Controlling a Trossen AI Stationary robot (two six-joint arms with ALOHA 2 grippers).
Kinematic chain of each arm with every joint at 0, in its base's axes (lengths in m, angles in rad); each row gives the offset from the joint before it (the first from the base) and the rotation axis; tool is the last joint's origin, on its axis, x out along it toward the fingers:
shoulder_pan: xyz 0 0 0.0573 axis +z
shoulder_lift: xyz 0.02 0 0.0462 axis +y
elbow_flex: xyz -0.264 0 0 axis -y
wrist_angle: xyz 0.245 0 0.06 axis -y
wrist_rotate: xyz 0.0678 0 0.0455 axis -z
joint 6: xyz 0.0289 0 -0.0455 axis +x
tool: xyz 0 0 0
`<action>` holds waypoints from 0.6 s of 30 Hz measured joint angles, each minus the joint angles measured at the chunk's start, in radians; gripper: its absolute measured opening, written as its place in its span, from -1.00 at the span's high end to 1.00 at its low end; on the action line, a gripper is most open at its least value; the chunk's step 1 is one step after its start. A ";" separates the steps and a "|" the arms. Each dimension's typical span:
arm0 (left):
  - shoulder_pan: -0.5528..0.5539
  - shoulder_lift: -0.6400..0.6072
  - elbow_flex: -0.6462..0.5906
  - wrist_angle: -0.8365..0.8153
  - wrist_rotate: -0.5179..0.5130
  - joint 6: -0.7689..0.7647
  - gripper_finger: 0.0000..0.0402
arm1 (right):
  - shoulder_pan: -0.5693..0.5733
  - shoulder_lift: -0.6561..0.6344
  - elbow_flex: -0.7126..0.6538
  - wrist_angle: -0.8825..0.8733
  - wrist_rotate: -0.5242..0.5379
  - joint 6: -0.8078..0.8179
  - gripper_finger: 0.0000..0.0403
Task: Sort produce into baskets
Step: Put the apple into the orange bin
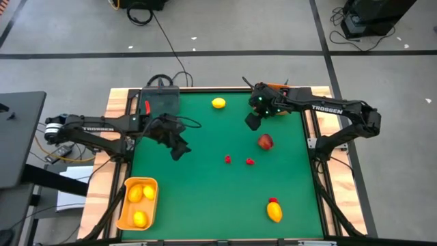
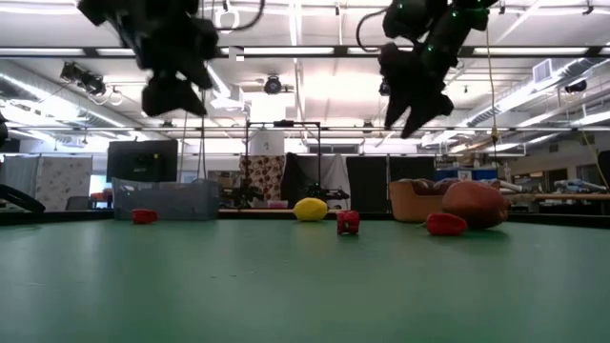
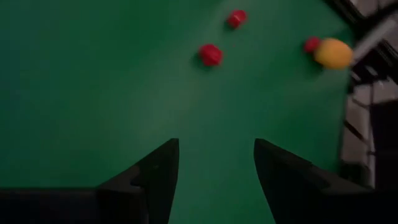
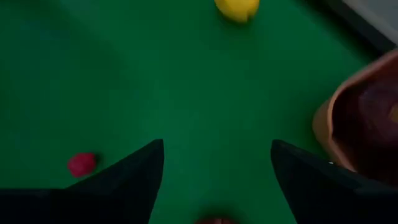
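My left gripper (image 1: 179,150) (image 3: 216,144) hangs open and empty above the green table's left middle. Ahead of it lie two small red bits (image 3: 211,55) (image 3: 236,18) and a yellow-orange fruit (image 3: 333,53) with another red bit beside it. My right gripper (image 1: 252,123) (image 4: 217,144) hangs open and empty near the far right. A yellow lemon (image 1: 218,103) rests at the far edge and a red-orange round fruit (image 1: 265,141) on the table near the right gripper. An orange bin (image 1: 137,203) at the near left holds yellow fruits. A second orange bin (image 4: 367,118) stands by the right gripper, and a dark grey tray (image 1: 160,101) at the far left.
The table's wooden frame (image 1: 116,96) runs round the green mat. The right arm covers most of the far-right orange bin in the high view. Open green surface (image 1: 205,198) lies between the near-left bin and the yellow-orange fruit (image 1: 274,211).
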 joint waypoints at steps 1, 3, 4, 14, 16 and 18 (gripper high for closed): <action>-0.013 -0.011 0.008 -0.008 -0.002 0.005 -0.06 | 0.000 0.000 -0.014 0.000 -0.010 0.012 -0.52; -0.034 -0.043 0.012 -0.014 -0.031 0.022 -0.06 | 0.002 0.000 -0.044 0.002 -0.030 0.038 -0.52; -0.042 -0.061 0.012 -0.034 -0.051 0.027 -0.06 | 0.008 0.000 -0.060 0.006 -0.034 0.054 -0.52; -0.119 -0.276 0.011 0.029 -0.125 0.030 -0.06 | 0.069 0.000 -0.195 -0.009 -0.056 0.139 -0.51; -0.120 -0.297 0.010 0.022 -0.152 0.036 -0.06 | 0.085 0.000 -0.202 -0.007 -0.056 0.163 -0.51; -0.120 -0.309 0.010 0.004 -0.164 0.043 -0.06 | 0.103 0.000 -0.202 -0.006 -0.056 0.190 -0.51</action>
